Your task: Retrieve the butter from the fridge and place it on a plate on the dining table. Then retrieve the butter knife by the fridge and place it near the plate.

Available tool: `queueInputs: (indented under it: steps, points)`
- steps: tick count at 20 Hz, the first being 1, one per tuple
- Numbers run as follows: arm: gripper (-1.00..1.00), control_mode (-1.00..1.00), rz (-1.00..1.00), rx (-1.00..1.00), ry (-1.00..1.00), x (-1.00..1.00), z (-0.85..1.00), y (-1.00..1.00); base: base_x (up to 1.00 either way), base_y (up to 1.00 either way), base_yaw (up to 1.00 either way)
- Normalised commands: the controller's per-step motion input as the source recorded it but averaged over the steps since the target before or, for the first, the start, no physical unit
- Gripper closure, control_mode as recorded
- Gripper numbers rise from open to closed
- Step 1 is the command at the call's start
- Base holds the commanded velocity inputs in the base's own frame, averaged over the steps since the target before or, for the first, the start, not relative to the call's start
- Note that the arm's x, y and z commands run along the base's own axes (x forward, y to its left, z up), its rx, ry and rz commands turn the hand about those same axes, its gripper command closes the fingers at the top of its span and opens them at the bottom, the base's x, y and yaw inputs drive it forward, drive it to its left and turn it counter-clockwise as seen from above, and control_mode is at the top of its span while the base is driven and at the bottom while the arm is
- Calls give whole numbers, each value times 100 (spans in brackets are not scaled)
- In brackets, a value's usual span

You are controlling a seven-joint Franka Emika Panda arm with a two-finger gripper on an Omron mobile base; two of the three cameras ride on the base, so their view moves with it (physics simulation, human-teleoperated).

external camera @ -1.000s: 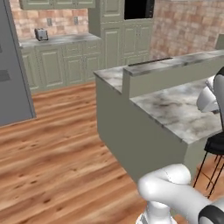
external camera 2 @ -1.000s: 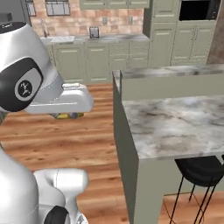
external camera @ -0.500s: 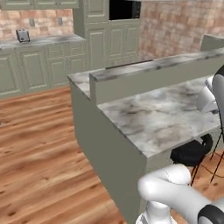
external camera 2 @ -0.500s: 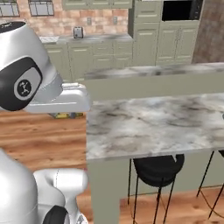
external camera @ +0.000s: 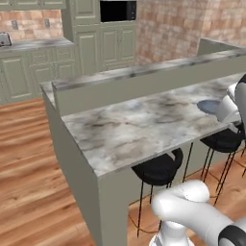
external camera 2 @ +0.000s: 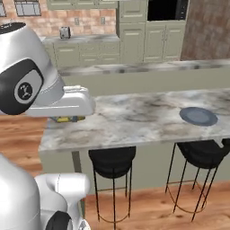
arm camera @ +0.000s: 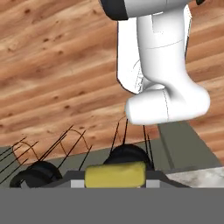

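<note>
In the hand view the butter (arm camera: pixel 115 174) lay crosswise between the gripper (arm camera: pixel 115 183) tips, clamped there; the fingers themselves showed on either side of the yellow bar. In the right base view only a sliver of yellow showed under the arm's white link, at the near-left edge of the dining table (external camera 2: pixel 134 119). Black stools (external camera 2: pixel 112 162) stood below the marble top. Farther right on it sat the plate (external camera 2: pixel 198 116), bare; in the left base view the arm cut off its right edge (external camera: pixel 208 106).
</note>
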Motion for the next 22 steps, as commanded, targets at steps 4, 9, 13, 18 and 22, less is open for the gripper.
queueInputs:
  steps: [4, 9, 13, 18, 22]
  points:
    - [100, 100, 0, 0, 0, 0, 0, 0, 0, -100, 0]
    - [100, 100, 0, 0, 0, 0, 0, 0, 1, -100, 0]
    - [100, 100, 0, 0, 0, 0, 0, 0, 1, -100, 1]
    - [100, 100, 0, 0, 0, 0, 0, 0, 10, -93, 13]
    - [100, 100, 0, 0, 0, 0, 0, 0, 16, -70, 18]
